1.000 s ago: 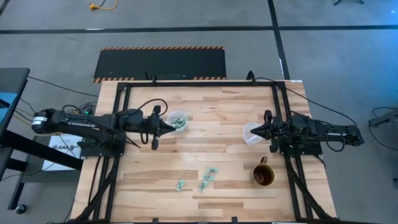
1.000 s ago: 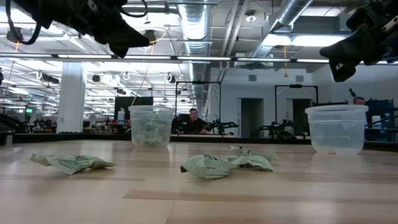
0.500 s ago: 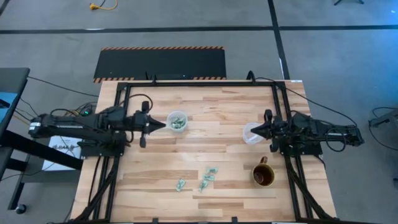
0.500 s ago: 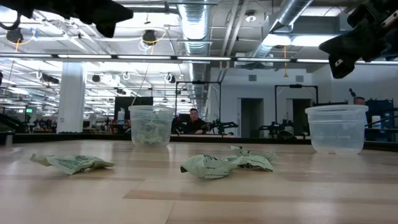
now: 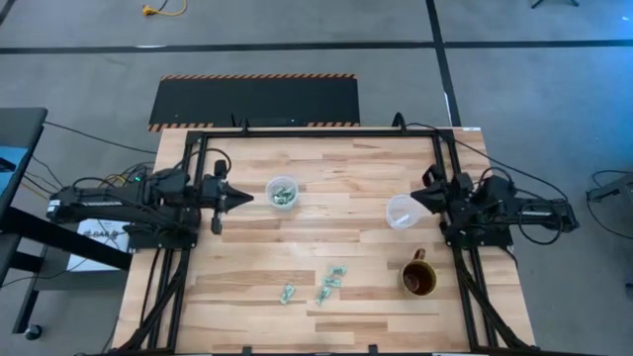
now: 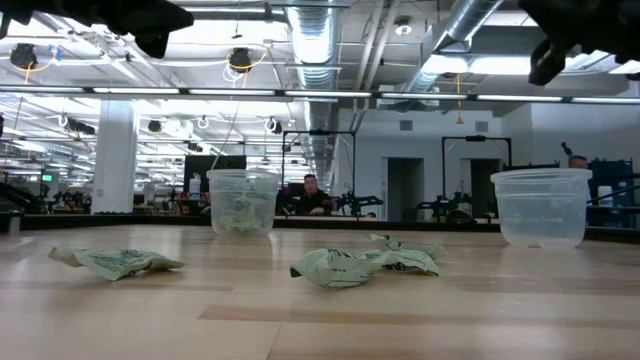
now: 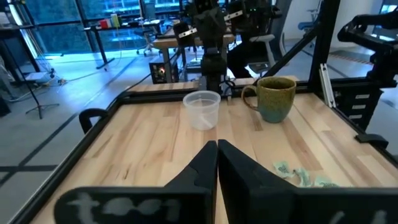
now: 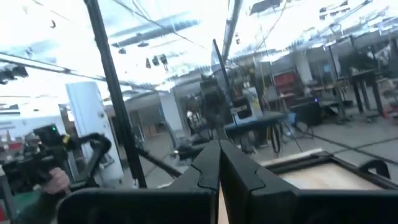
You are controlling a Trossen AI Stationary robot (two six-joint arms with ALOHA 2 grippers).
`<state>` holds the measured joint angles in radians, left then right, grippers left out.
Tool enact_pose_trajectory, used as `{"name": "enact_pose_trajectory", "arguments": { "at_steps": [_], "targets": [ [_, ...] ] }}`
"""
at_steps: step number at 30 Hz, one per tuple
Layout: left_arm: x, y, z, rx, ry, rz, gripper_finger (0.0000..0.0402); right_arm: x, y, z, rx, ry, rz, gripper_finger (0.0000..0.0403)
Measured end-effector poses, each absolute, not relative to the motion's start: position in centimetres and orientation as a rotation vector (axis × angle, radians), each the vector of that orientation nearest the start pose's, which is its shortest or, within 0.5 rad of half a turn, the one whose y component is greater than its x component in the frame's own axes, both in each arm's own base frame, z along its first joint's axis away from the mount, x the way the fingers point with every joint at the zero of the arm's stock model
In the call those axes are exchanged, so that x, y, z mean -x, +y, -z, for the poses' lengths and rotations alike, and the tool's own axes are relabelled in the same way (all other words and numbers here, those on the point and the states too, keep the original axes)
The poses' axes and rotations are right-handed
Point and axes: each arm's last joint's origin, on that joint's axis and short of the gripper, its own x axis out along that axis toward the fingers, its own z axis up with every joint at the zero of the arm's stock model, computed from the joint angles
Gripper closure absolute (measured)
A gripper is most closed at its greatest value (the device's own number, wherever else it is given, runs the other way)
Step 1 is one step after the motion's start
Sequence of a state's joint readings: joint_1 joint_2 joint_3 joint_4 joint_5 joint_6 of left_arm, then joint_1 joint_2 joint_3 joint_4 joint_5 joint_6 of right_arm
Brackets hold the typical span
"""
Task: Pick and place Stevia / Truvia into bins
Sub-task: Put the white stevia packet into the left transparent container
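Two clear cups stand upright on the wooden table. The left cup (image 5: pixel 282 192) (image 6: pixel 243 202) has green and white sachets in it; the right cup (image 5: pixel 401 212) (image 6: pixel 543 207) (image 7: pixel 202 110) looks bare inside. Several loose sachets (image 5: pixel 331 282) (image 6: pixel 365 264) (image 7: pixel 298 174) lie flat near the table's near edge, one (image 5: pixel 288 293) (image 6: pixel 115 262) a little apart. My left gripper (image 5: pixel 247 197) (image 7: pixel 217 144) hovers shut, left of the filled cup. My right gripper (image 5: pixel 413 201) (image 8: pixel 219 144) is shut and raised high by the right cup's right rim.
A green mug (image 5: pixel 418 278) (image 7: pixel 275 98) with a handle stands near the table's right near corner, below the right cup. A black frame rail (image 5: pixel 316 132) runs around the table's edges. Bare wood lies between the two cups.
My left gripper has drawn back from over the filled cup toward the table's left edge. My right gripper has pulled back a little toward the right edge, off the right cup, and risen with its nose tipping up. The cups and sachets have stayed put.
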<state>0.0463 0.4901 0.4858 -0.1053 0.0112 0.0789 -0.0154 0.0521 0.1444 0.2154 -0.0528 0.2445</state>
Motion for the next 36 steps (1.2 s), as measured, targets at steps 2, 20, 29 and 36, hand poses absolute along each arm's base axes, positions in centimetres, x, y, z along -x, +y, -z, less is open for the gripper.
{"name": "enact_pose_trajectory", "arguments": {
  "at_steps": [2, 20, 29, 36],
  "targets": [
    [-12.7, 0.6, -27.5, -0.084, 0.12, -0.031, 0.0401, -8.7, 0.0, -22.9, -0.233, -0.307, -0.078, 0.0403],
    [-12.6, 0.7, -26.6, -0.087, 0.218, -0.075, 0.0401, -11.2, 0.6, -28.7, -0.162, -0.174, -0.253, 0.0397],
    [-12.4, 0.8, -26.2, -0.028, 0.264, -0.131, 0.0401, -16.4, 1.3, -31.5, -0.169, -0.002, -0.457, 0.0315],
    [-12.3, 0.8, -25.7, -0.026, 0.313, -0.134, 0.0401, -21.0, 2.7, -30.7, -0.135, 0.355, -0.399, 0.0266]
  ]
}}
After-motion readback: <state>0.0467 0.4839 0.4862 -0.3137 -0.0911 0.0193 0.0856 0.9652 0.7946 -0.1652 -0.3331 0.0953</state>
